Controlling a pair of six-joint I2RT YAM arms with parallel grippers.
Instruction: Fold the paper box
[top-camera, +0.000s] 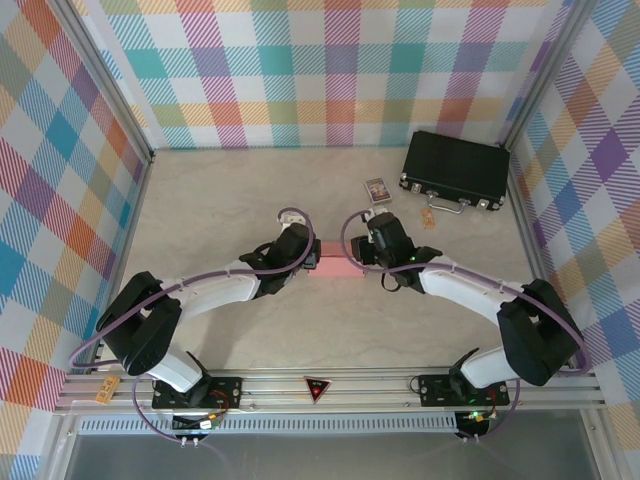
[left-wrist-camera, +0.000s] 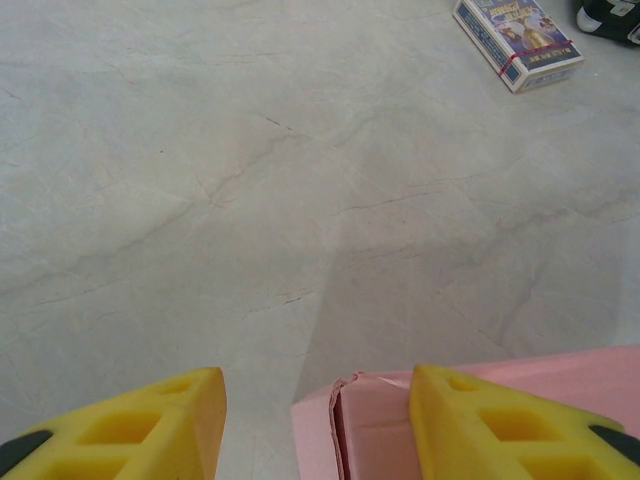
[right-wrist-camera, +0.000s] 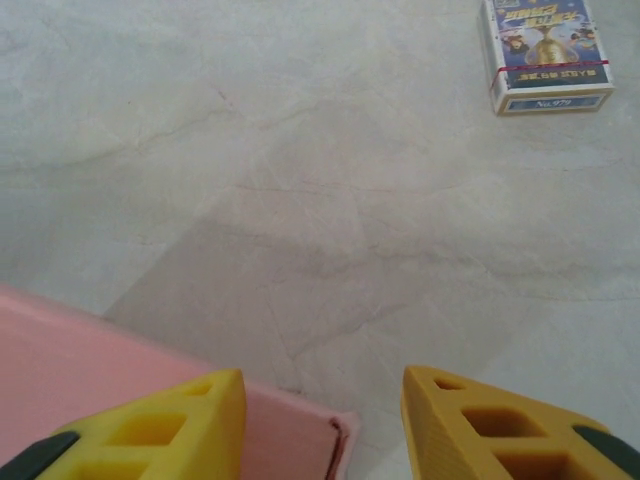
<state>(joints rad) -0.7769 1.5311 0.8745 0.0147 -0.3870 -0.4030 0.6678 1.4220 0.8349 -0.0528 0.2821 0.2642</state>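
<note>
The left gripper (left-wrist-camera: 318, 376) has its jaws spread wide and clamps nothing. One end of the paper box (left-wrist-camera: 375, 430) lies between its yellow fingers (left-wrist-camera: 150, 425), with the inner finger over the pink top. At that end a flap edge shows as a dark crease. The right gripper (right-wrist-camera: 322, 374) is also parted wide across the box's other end, with one finger over the pink card and the other over the bare table (right-wrist-camera: 300, 150).

From above, the box lies mid-table between the two wrists. Both arms reach inward from their bases, bent at the elbow. A pack of cards (top-camera: 377, 189) lies beyond, and a black case (top-camera: 455, 170) sits closed near the right wall.
</note>
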